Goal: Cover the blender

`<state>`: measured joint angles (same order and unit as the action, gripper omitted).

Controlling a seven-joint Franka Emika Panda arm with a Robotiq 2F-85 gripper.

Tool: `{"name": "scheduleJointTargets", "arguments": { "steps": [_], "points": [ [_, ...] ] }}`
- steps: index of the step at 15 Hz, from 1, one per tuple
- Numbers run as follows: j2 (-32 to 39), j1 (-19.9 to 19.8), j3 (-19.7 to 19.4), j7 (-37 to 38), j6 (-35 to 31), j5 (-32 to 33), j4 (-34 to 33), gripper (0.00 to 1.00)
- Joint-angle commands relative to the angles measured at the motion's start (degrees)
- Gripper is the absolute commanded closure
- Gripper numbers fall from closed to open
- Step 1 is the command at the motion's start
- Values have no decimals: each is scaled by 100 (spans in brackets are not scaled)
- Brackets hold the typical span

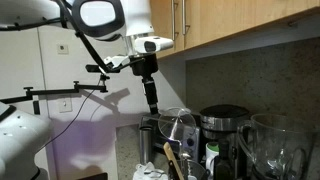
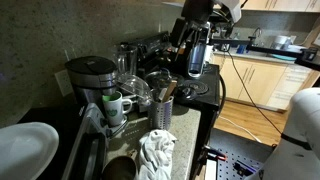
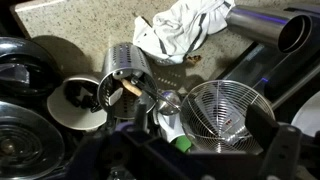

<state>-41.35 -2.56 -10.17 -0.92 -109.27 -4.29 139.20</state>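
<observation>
We see the blender (image 1: 276, 148) at the right end of the tabletop (image 3: 60, 12) in an exterior view. It is a clear jug just beside the coffee maker (image 1: 225, 122) with the black round top. The end effector (image 1: 152, 104) hangs over the clutter, left of both and apart from the jug. It is released, not clenched. In the wrist view, a steel utensil holder (image 3: 125, 62) stands between a white bowl and a wire strainer (image 3: 225, 110), with a crumpled cloth (image 3: 185, 25) beyond.
</observation>
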Motion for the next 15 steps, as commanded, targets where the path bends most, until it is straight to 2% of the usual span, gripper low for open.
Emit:
{"name": "scheduleJointTargets", "arguments": {
  "steps": [1, 4, 6, 11, 15],
  "points": [
    [19, -122, 87, -68, 16, -75, -12, 0],
    [19, -122, 87, -68, 16, -75, -12, 0],
    [93, -298, 351, 433, -336, 55, 96, 0],
    [475, -876, 795, 1723, -1745, 397, 388, 0],
    [910, -1559, 831, 2505, -2885, 906, 822, 0]
  ]
}}
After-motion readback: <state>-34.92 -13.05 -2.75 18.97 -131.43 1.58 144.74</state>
